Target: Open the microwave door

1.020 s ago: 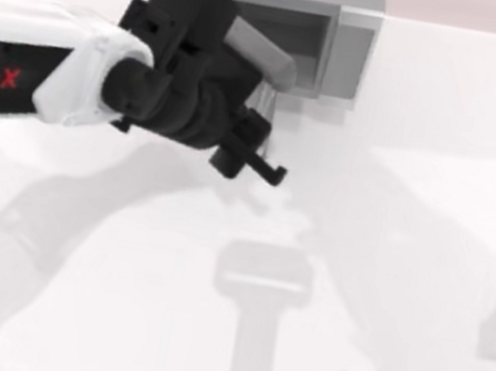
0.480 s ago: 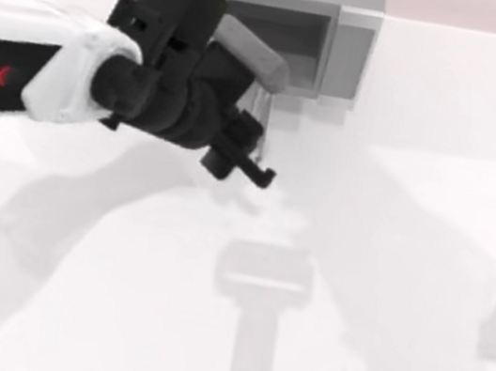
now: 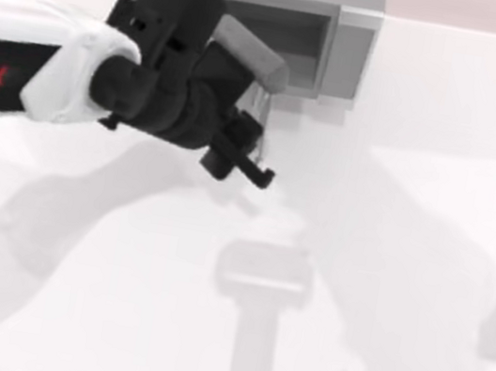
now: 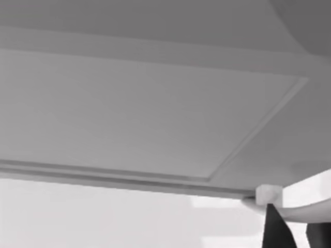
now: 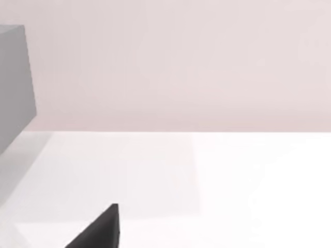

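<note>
Grey and boxy, the metal microwave [image 3: 285,20] is sitting at the top centre of your top view, its flat grey windowed door [image 3: 251,53] swung partly open and half hidden behind your left arm's black wrist. The left gripper [image 3: 252,162] is reaching in from the left frame edge, angled toward the door's pale handle bar [image 4: 295,199]; whether its fingers are closed there, you cannot tell. Your right gripper [image 5: 98,230] is showing only one dark fingertip. Since half a second ago, almost nothing is changing.
</note>
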### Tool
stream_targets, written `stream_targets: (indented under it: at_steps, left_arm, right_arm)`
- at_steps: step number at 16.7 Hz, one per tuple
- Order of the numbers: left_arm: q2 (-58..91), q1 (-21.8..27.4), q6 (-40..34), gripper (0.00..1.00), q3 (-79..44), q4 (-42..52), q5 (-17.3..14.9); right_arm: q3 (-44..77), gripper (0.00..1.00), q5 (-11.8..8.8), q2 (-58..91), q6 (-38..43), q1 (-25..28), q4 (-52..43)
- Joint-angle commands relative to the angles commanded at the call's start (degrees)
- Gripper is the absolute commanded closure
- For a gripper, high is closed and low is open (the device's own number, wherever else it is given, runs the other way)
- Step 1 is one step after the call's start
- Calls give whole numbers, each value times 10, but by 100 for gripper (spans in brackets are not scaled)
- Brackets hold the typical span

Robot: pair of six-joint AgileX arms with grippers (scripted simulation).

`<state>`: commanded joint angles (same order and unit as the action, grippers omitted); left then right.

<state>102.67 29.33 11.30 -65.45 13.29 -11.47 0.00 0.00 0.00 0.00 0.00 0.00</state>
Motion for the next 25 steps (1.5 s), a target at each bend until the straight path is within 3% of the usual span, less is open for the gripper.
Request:
stream_targets:
  at_steps: [13,20,25]
  left_arm:
    - [0,0,0,100,0,0,0]
    - [-8,-13,31,100,8,6,-25]
    - [-8,-14,33,100,8,7,-26]
  right_arm:
    - [0,0,0,0,0,0,0]
    - [0,0,0,0,0,0,0]
    - [0,0,0,0,0,0,0]
